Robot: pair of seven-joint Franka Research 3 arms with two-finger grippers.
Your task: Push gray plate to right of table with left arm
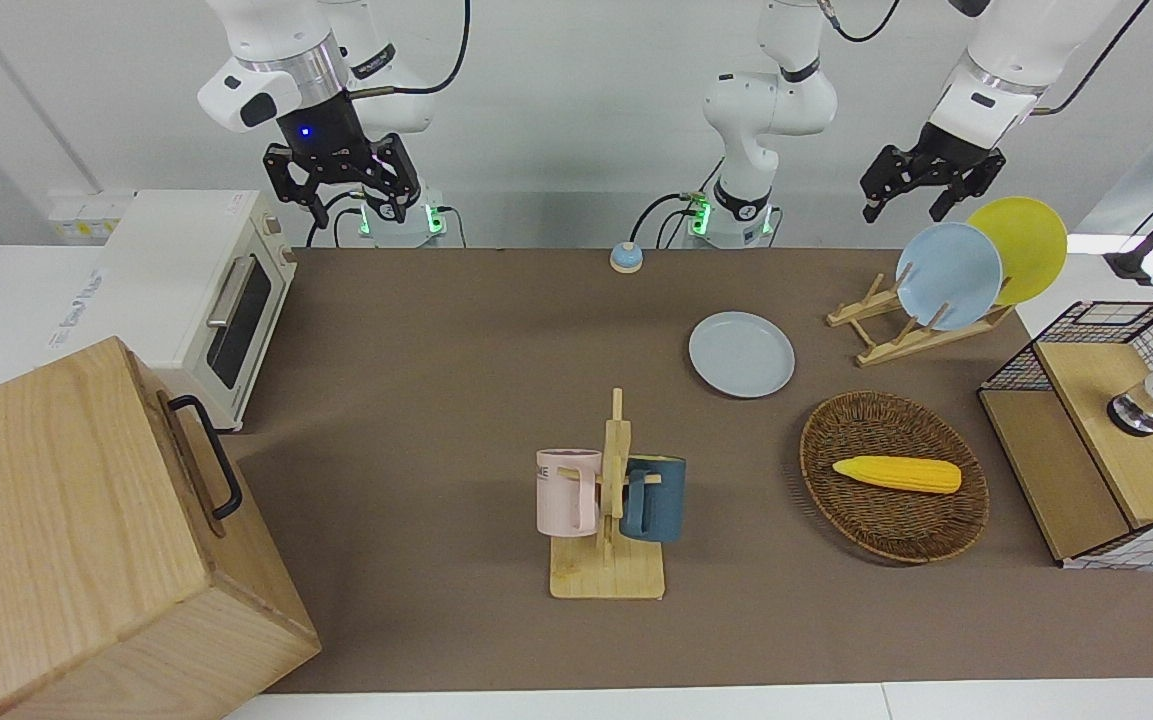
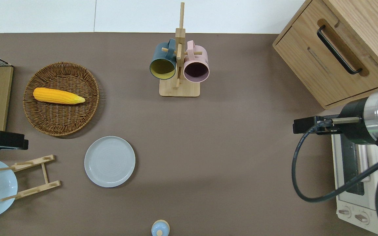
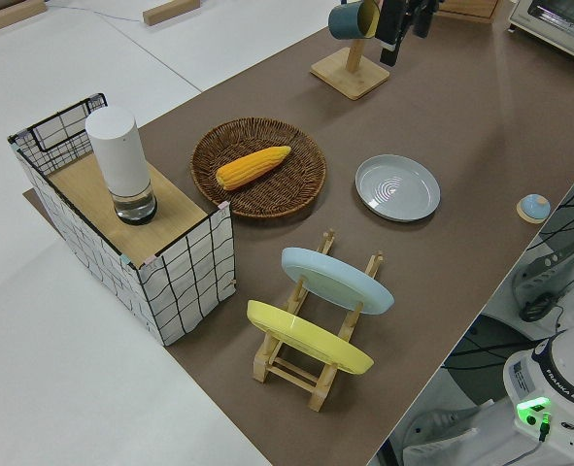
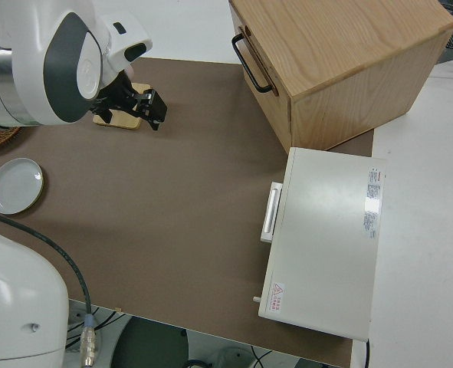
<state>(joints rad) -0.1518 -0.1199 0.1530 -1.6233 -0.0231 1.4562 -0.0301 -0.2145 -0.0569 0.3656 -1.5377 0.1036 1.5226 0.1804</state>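
The gray plate (image 1: 742, 354) (image 2: 109, 161) lies flat on the brown table (image 1: 436, 330), between the wicker basket and the robots, toward the left arm's end. My left gripper (image 1: 904, 192) (image 2: 11, 141) hangs open and empty in the air, over the table between the wooden plate rack and the wire shelf. It is well apart from the gray plate. The right gripper (image 1: 341, 190) is parked, open with nothing in it.
A plate rack (image 1: 896, 330) holds a sky-blue plate (image 1: 948, 276) and a yellow plate (image 1: 1026, 245). A wicker basket (image 1: 886, 530) holds a corn cob (image 1: 898, 473). A mug tree (image 1: 612, 500) stands mid-table. A toaster oven (image 1: 201, 290) and wooden cabinet (image 1: 86, 540) fill the right arm's end. A small blue bell (image 1: 626, 257) sits nearest the robots.
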